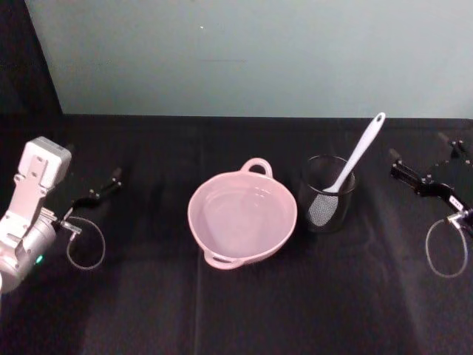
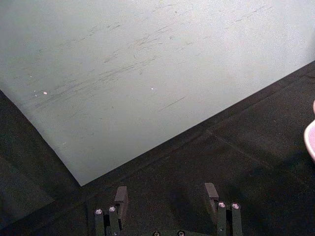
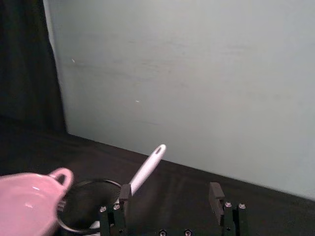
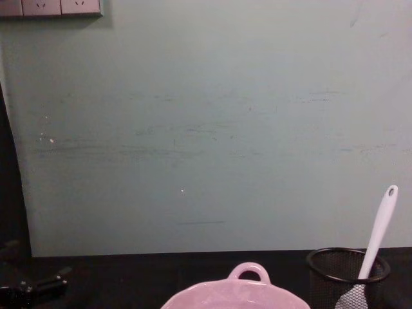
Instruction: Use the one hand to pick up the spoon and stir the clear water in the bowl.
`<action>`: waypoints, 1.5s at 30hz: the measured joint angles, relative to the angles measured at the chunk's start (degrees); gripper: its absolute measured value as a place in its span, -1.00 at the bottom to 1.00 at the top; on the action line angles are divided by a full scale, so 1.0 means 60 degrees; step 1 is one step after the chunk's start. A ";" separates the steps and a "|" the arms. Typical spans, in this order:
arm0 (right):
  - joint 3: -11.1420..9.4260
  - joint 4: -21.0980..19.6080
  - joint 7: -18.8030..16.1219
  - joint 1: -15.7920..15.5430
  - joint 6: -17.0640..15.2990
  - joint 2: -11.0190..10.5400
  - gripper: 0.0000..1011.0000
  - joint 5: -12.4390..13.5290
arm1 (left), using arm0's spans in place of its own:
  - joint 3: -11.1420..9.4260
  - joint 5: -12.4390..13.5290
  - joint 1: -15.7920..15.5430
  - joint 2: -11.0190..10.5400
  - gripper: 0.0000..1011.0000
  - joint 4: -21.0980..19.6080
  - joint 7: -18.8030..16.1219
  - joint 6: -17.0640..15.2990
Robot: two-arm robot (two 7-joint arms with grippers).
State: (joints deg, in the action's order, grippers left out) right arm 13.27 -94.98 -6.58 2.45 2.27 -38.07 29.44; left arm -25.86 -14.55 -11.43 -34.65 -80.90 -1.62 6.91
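The pale pink bowl point(image 1: 195, 222) sits mid-table with its loop handle toward the wall, and clear water point(image 1: 244, 216) gives a faint sheen inside it. Just right of the bowl, the white spoon point(image 1: 360, 153) stands blade-down in a black mesh cup point(image 1: 314, 211), its handle leaning right and away. In the right wrist view, my right gripper point(image 3: 169, 189) is open and empty, off to the right of the cup, with the spoon point(image 3: 147, 167) ahead of it. My left gripper point(image 2: 166, 189) is open and empty at the table's left side, well clear of the bowl point(image 2: 311, 137).
A black cloth point(image 1: 236, 310) covers the table, and a pale green wall point(image 4: 206, 129) rises behind it. The chest view shows the bowl's handle point(image 4: 249, 271), the mesh cup point(image 4: 322, 273) and the spoon handle point(image 4: 381, 228). A grey cable loop point(image 1: 85, 251) hangs by each wrist.
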 joint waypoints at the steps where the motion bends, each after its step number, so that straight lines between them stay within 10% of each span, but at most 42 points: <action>1: -0.0164 -0.0137 -0.0199 -0.0100 -0.0222 0.0046 0.98 0.0430 | 0.0000 0.0000 0.0000 0.0000 1.00 0.0000 0.0000 0.0000; 10: -0.0769 -0.0241 -0.1098 0.0023 -0.1925 0.0636 0.98 0.2665 | 0.0000 0.0001 0.0000 0.0000 1.00 0.0000 0.0000 0.0000; 21: -0.0592 0.1090 -0.1328 0.1191 -0.3298 0.1157 0.98 0.4331 | 0.0001 0.0000 0.0000 0.0000 1.00 0.0000 0.0000 0.0000; 45: 0.0371 0.2960 -0.2090 0.2804 -0.3121 0.1459 0.98 0.4713 | 0.0000 0.0001 0.0000 0.0000 1.00 0.0000 0.0000 0.0000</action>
State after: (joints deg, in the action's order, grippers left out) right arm 15.50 -77.22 -19.12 19.27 -16.46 -29.32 57.72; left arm -25.86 -14.55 -11.43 -34.64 -80.90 -1.62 6.91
